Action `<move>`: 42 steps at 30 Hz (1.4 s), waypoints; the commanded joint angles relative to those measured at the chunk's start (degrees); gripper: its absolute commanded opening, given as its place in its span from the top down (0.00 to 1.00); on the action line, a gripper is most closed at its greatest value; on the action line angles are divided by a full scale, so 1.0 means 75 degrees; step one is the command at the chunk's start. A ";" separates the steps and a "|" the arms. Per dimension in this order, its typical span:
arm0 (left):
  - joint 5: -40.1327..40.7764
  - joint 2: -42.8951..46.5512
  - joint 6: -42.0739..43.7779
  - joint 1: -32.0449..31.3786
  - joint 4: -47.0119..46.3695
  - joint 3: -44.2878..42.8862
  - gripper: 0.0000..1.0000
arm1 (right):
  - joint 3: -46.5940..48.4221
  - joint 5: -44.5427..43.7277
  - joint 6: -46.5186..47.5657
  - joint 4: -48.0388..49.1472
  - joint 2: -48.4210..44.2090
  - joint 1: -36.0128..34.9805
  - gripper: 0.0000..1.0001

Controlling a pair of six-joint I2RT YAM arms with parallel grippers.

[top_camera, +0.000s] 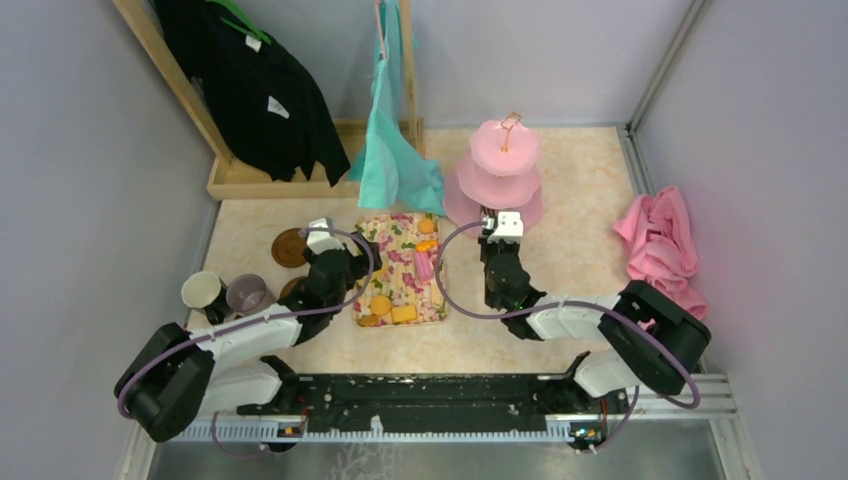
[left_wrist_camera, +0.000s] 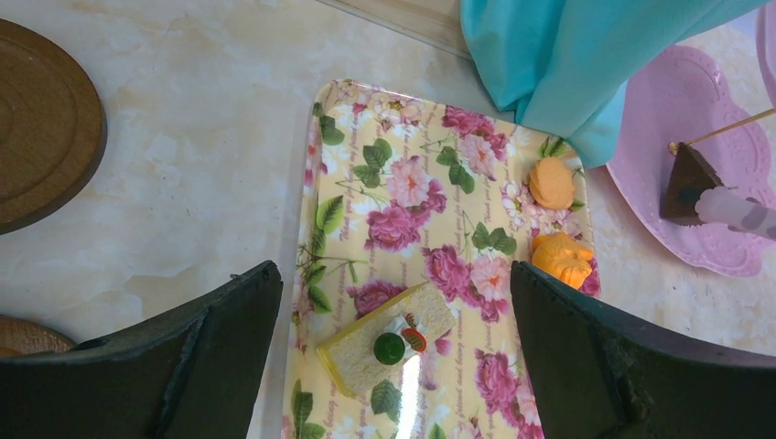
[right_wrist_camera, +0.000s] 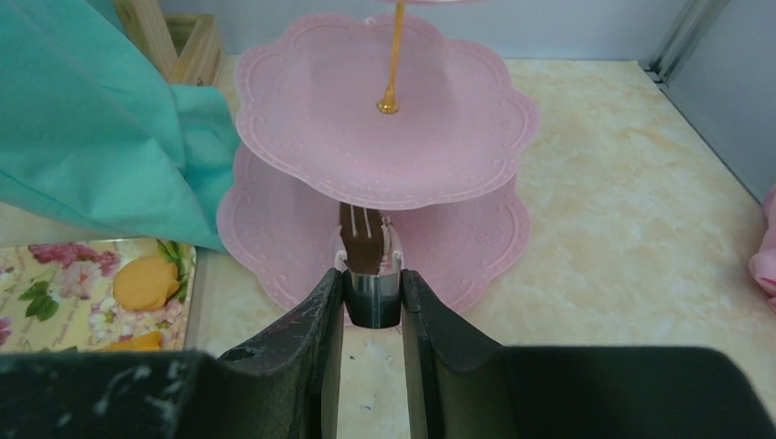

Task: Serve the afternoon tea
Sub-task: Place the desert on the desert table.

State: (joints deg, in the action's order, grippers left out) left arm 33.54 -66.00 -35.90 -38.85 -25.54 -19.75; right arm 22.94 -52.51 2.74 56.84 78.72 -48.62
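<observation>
My right gripper (right_wrist_camera: 371, 279) is shut on a brown cake slice (right_wrist_camera: 364, 240) and holds it at the front rim of the bottom tier of the pink three-tier stand (right_wrist_camera: 458, 247). In the top view it (top_camera: 498, 216) is at the stand's (top_camera: 503, 170) near side. My left gripper (left_wrist_camera: 393, 274) is open above the floral tray (left_wrist_camera: 339, 128), with a yellow cake slice (left_wrist_camera: 366, 352) lying between its fingers. Two orange snacks (left_wrist_camera: 552, 183) lie at the tray's far right. A cream mug (top_camera: 203, 290) and a mauve-grey mug (top_camera: 245, 295) stand at the left, near two brown saucers (top_camera: 290, 247).
A teal cloth (top_camera: 390, 150) hangs from a wooden rack down to the tray's far edge and the stand's left side. Black garments (top_camera: 255, 85) hang at the back left. A pink cloth (top_camera: 660, 245) lies at the right wall. Orange, yellow and pink snacks (top_camera: 404, 313) lie on the tray.
</observation>
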 commanded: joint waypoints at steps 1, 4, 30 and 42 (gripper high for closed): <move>-0.0020 0.0116 0.0058 0.0035 -0.0181 0.0129 0.01 | 0.0318 -0.0062 -0.0539 -0.0262 0.0232 -0.0051 0.92; -0.0019 0.0158 0.0042 0.0053 -0.0172 0.0180 0.01 | 0.0368 -0.0078 -0.0725 -0.0461 0.0362 -0.0046 0.90; -0.0092 0.0413 -0.0111 0.0094 0.0038 0.0280 0.01 | 0.0462 0.0107 -0.1537 -0.1636 0.0078 -0.0051 0.69; -0.0121 0.0895 -0.0233 0.0094 0.0451 0.0290 0.01 | 0.0330 0.0120 -0.1705 -0.2130 -0.0499 -0.0198 0.69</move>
State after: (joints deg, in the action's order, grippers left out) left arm 32.99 -61.01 -36.69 -38.46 -23.42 -18.35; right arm 24.51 -51.33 -9.08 40.34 77.76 -48.77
